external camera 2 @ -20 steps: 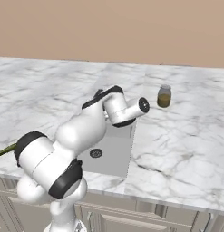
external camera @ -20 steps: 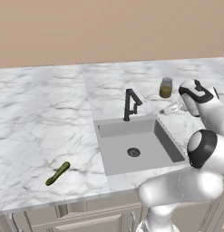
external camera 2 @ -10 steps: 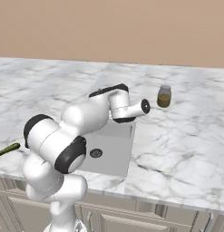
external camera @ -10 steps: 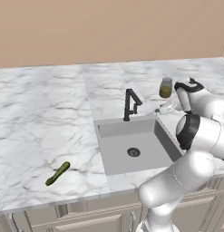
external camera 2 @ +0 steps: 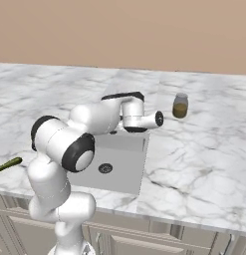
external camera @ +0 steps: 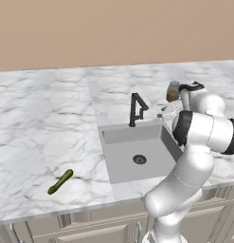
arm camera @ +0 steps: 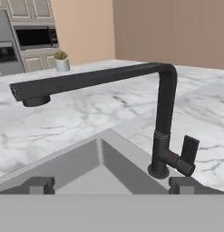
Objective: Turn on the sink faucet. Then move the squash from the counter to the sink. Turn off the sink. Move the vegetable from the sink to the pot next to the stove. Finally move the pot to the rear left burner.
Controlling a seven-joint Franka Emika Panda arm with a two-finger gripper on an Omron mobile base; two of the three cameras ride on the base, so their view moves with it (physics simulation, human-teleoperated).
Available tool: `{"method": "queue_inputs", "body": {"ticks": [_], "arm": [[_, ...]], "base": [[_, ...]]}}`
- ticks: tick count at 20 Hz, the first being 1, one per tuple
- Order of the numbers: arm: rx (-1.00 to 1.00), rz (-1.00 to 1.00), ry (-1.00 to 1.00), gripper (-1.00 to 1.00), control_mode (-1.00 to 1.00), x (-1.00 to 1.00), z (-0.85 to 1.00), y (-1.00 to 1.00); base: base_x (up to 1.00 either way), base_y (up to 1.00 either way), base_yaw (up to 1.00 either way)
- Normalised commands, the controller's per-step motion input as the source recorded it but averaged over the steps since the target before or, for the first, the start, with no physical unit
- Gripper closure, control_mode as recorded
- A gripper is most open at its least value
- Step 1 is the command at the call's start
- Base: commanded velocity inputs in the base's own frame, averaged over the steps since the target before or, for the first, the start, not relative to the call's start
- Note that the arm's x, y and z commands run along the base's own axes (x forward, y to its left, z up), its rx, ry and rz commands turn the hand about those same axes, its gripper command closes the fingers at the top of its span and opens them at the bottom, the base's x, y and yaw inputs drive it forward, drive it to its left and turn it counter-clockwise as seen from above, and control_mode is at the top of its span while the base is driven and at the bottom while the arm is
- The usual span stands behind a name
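Note:
The matte-black sink faucet (external camera: 136,108) stands behind the grey sink (external camera: 119,135), and no water runs from it. In the hand view the sink faucet (arm camera: 163,118) is close, its spout reaching left and its lever (arm camera: 189,153) low on the right. My gripper (arm camera: 111,186) is open, with its fingertips (arm camera: 38,185) wide apart and nothing between them. In the left base view my gripper (external camera: 164,112) hovers just right of the faucet. The dark green squash (external camera: 60,181) lies on the marble counter (external camera: 42,128) left of the sink. The squash (external camera 2: 8,164) also shows at the left edge of the right base view. The pot and the stove are out of view.
A small glass jar (external camera: 173,91) with olive-yellow contents stands on the counter behind my hand, and the same jar (external camera 2: 180,105) appears in the right base view. A beige wall runs along the back. Far off, a small potted plant (arm camera: 62,61) sits below wall cabinets.
My hand has crept left toward the faucet while the elbow swung up and forward. The gripper stayed open. Squash and jar have not moved.

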Motion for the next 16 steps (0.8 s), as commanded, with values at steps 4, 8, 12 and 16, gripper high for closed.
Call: {"method": "queue_inputs", "body": {"ticks": [4,8,12,16], "arm": [[0.0,0.04,-0.01,-1.0,-1.0,0.45,-0.18,0.0],[0.0,0.03,-0.06,-1.0,-1.0,0.31,-0.21,0.0],[0.0,0.02,-0.07,-1.0,-1.0,0.3,-0.18,0.0],[0.02,0.01,-0.06,-1.0,-1.0,0.3,-0.08,0.0]], "base": [[0.0,0.0,0.0],[0.0,0.0,0.0],[0.0,0.0,0.0],[0.0,0.0,0.0]]}}
